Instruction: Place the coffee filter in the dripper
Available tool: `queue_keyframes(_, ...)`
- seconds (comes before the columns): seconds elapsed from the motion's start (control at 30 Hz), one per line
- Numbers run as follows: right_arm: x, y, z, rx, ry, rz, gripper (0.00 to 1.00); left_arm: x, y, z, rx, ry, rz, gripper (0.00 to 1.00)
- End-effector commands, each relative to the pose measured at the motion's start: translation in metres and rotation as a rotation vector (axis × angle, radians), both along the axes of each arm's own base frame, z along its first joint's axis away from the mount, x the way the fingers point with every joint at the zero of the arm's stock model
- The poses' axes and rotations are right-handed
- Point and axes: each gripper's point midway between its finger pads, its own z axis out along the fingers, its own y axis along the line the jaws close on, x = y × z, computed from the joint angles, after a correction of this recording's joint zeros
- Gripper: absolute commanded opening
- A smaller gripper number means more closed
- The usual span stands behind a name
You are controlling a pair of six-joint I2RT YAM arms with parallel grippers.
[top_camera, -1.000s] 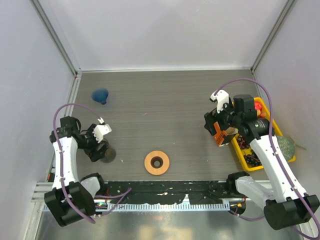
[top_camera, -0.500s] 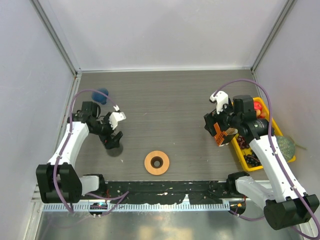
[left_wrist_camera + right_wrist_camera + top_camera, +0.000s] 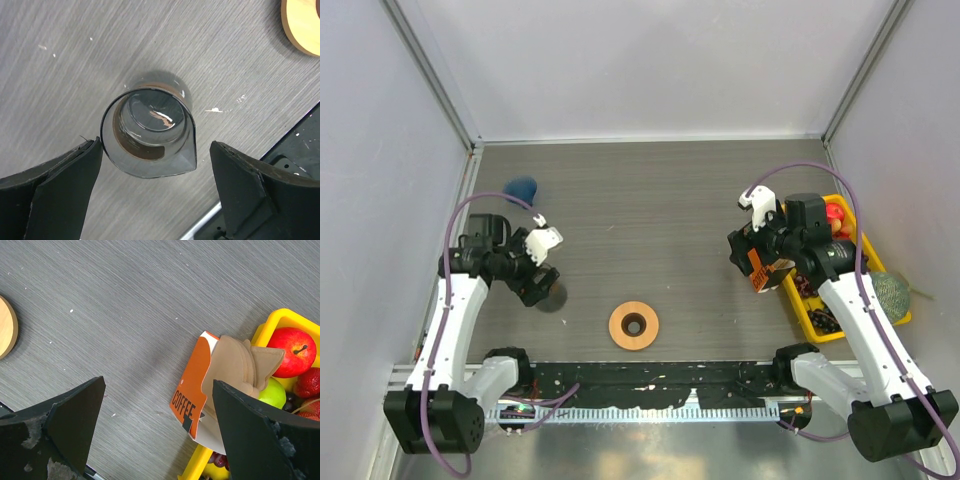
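The dripper is in two parts. Its dark blue cone (image 3: 521, 188) lies at the back left, and its wooden ring (image 3: 634, 325) lies flat at the front middle; the ring's edge also shows in the left wrist view (image 3: 305, 25) and the right wrist view (image 3: 6, 327). Tan coffee filters (image 3: 235, 365) stick out of an orange box (image 3: 192, 385) by the yellow tray. My right gripper (image 3: 159, 385) is open and empty, hovering beside the box (image 3: 760, 272). My left gripper (image 3: 155, 150) is open over a dark glass jar (image 3: 148, 132).
The yellow tray (image 3: 802, 305) at the right edge holds fruit, with a red apple (image 3: 292, 345) at its far end. The glass jar (image 3: 552, 297) stands left of the ring. A green ball (image 3: 892, 292) lies beyond the tray.
My left arm swung out toward the back and settled again. Its gripper and the jar under it are a little farther right than a second ago. The right arm has barely moved.
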Motion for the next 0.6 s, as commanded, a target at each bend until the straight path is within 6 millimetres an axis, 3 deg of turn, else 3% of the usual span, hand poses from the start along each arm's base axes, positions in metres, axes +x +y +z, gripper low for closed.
queue_keyframes(0.0,0.002,0.004,0.013,0.018,-0.043,0.015,0.95,-0.015,0.008,-0.012,0.012,0.076,0.139,0.99)
queue_keyframes(0.33,0.001,0.003,0.016,0.016,-0.052,0.012,0.95,-0.015,0.019,-0.030,0.048,0.218,0.280,0.99)
queue_keyframes(0.57,-0.001,0.001,0.013,0.007,-0.051,0.011,0.95,-0.010,0.011,-0.028,0.002,0.200,0.257,0.83)
